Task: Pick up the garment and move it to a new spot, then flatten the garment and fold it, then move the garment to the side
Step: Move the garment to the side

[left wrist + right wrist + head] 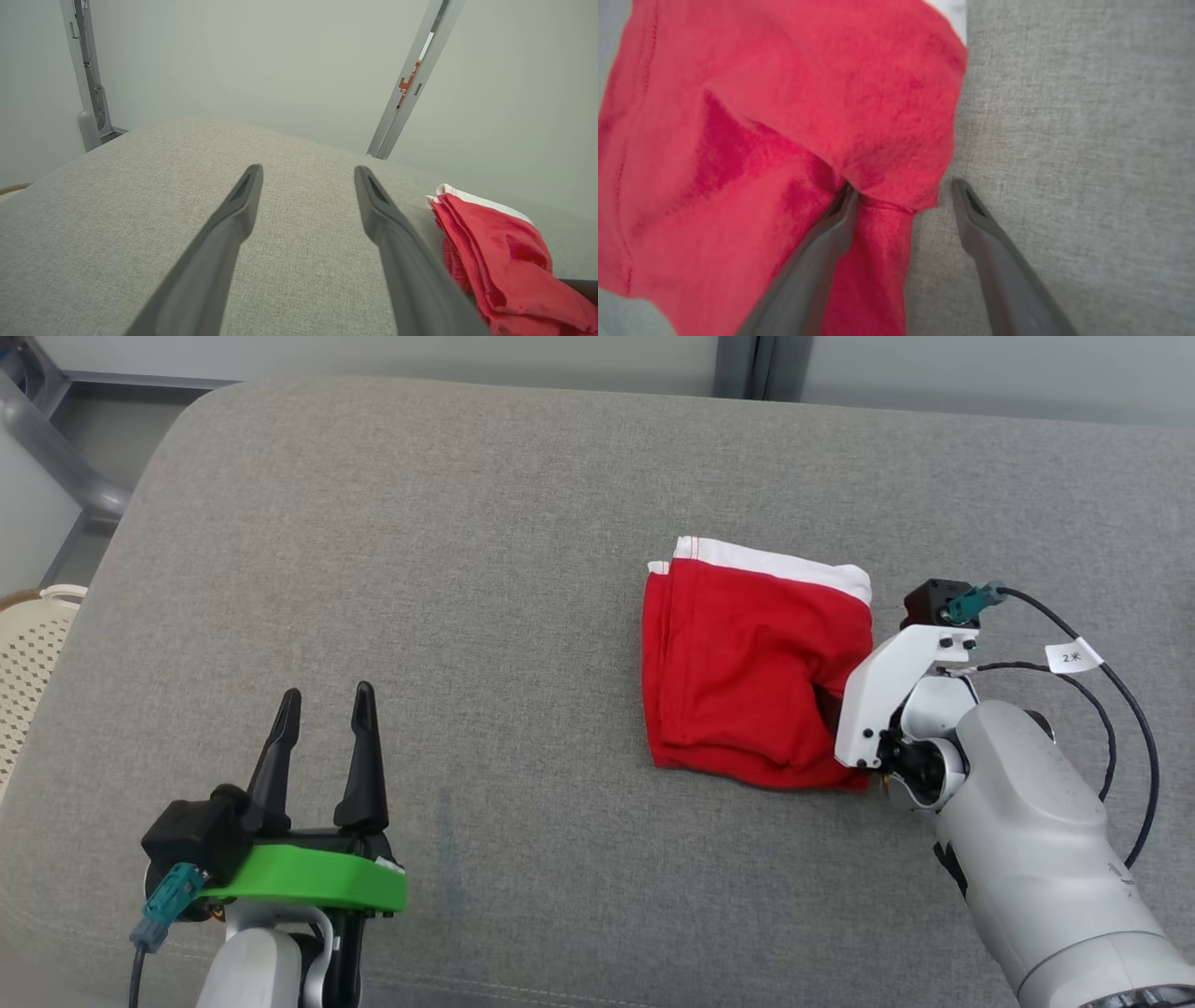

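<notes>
Right tool (901, 196): wide; straddles garment (747, 672) edge
Left tool (324, 705): wide; empty
Risk: pinching one layer only; fold opens

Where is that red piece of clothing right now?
In the head view the folded red garment lies right of centre on the grey cushion, the open right gripper at its right edge with one fingertip at a fold.
</notes>
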Available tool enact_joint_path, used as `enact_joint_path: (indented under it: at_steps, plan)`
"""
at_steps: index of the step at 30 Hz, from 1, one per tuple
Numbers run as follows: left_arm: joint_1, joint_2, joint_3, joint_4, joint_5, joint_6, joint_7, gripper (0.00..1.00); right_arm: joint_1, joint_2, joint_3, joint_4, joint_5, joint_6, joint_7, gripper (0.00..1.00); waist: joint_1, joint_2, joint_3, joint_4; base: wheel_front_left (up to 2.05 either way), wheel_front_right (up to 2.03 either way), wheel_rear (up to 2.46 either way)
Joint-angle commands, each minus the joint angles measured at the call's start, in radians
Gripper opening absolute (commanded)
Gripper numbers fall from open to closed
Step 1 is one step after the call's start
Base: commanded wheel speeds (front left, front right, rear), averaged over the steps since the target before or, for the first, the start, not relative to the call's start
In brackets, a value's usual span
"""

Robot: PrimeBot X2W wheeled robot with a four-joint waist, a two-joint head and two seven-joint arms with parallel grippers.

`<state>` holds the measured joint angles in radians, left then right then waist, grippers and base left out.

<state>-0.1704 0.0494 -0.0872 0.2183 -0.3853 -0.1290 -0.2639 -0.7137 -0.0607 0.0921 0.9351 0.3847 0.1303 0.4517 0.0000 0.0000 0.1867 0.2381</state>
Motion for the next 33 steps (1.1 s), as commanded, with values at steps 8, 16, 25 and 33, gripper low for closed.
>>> enact_joint_path:
  at_steps: [8, 16, 25, 33]
  plan:
    - [0.007, 0.003, 0.004, -0.007, -0.012, -0.003, 0.0, 1.0, -0.012, -0.009, 0.142, 0.042, -0.102, -0.001, 0.029, 0.0, 0.0, 0.0, -0.025, -0.051, 0.0, 0.0, 0.0]
    - [0.014, 0.003, 0.011, -0.027, -0.017, -0.003, 0.0, 1.0, -0.15, -0.154, 0.431, -0.121, -0.128, -0.001, 0.17, 0.0, 0.0, 0.0, -0.024, -0.134, 0.0, 0.0, 0.0]
    - [-0.014, 0.003, 0.009, -0.062, -0.023, -0.003, 0.0, 1.0, -0.274, -0.447, 0.655, -0.426, 0.062, -0.001, 0.372, 0.0, 0.0, 0.0, 0.021, -0.25, 0.0, 0.0, 0.0]
    - [-0.046, 0.003, 0.003, -0.074, -0.006, -0.003, 0.001, 1.0, -0.334, -0.675, 0.702, -0.572, 0.125, -0.001, 0.423, 0.0, 0.0, 0.0, 0.083, -0.323, 0.0, 0.0, 0.0]
